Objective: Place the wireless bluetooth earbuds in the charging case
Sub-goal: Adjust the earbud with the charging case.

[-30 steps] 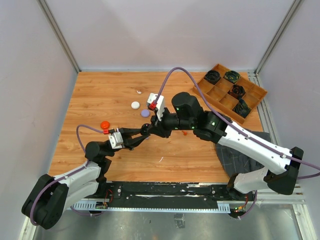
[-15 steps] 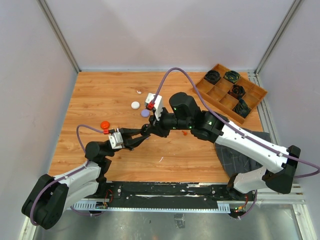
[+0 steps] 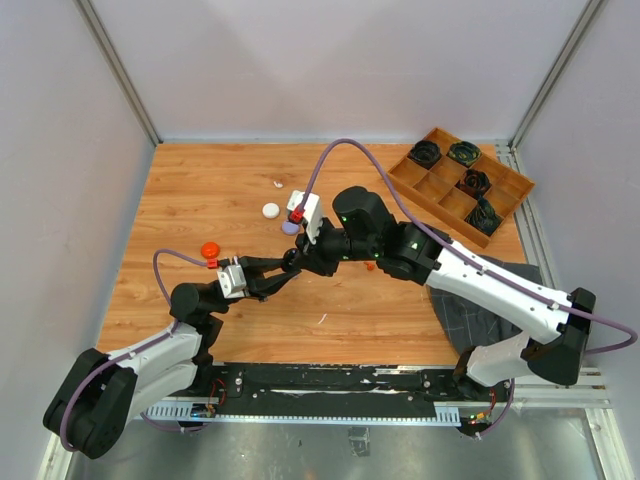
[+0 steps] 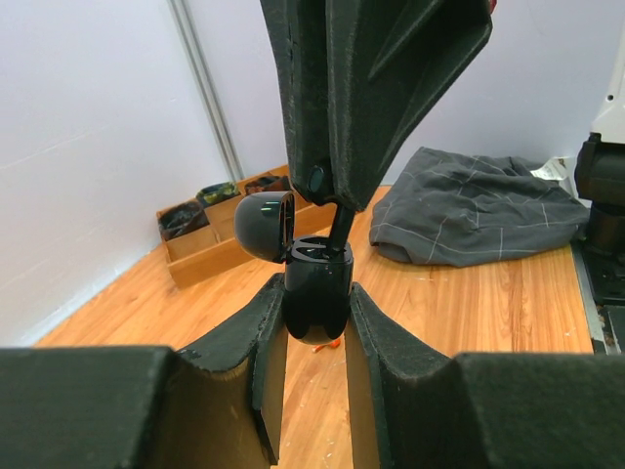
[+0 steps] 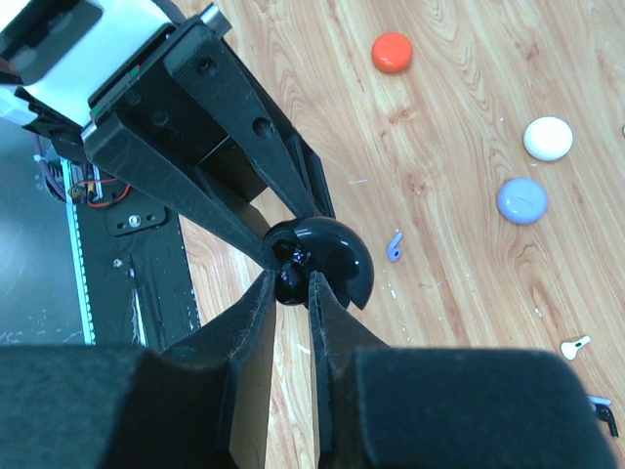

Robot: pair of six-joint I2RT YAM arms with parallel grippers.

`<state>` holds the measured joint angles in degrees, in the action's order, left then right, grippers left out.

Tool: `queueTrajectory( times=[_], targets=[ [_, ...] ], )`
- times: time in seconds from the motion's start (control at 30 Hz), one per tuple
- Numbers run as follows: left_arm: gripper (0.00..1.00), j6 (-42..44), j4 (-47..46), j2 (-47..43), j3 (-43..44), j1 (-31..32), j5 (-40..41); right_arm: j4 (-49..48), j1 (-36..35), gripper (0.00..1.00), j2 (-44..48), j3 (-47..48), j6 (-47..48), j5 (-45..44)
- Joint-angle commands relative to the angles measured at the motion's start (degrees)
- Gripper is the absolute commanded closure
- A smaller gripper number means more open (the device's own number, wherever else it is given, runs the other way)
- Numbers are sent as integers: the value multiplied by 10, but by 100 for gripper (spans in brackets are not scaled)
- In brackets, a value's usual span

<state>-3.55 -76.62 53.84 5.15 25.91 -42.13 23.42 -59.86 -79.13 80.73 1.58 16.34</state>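
My left gripper [image 4: 314, 293] is shut on the black charging case [image 4: 317, 288] and holds it upright above the table with its lid [image 4: 264, 223] hinged open. My right gripper [image 5: 291, 278] comes down from above, shut on a black earbud [image 5: 294, 273] whose stem [image 4: 342, 230] reaches into the case's mouth. In the top view both grippers meet at mid-table [image 3: 297, 266]. A pale purple earbud [image 5: 394, 245], a white earbud [image 5: 575, 345] and another black one [image 5: 605, 410] lie on the wood. A red-orange earbud [image 4: 333, 343] lies beneath my right arm.
Three round pucks lie on the table to the left: orange [image 3: 209, 249], white [image 3: 270, 210], pale purple [image 3: 290, 228]. A wooden tray [image 3: 437, 186] with black coiled bundles stands at the back right. A grey cloth [image 3: 480, 300] lies at the front right.
My right arm's wrist has shifted slightly left and toward the left gripper. The left gripper and the case have stayed in place.
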Motion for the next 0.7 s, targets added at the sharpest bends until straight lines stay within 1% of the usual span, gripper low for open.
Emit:
queueTrajectory(
  times=[0.0,0.17,0.43,0.67],
  targets=[
    [100,-2,-18,-6,14,0,0,28,-8,99,-11,9,17,7],
    [100,-2,-17,-3,16,0,0,43,-10,99,-15,17,24,6],
    [100,-17,-41,9,17,0,-10,33,-16,95,-28,22,24,11],
    [100,-20,-43,4,14,0,-11,26,-18,86,-31,22,26,12]
  ],
)
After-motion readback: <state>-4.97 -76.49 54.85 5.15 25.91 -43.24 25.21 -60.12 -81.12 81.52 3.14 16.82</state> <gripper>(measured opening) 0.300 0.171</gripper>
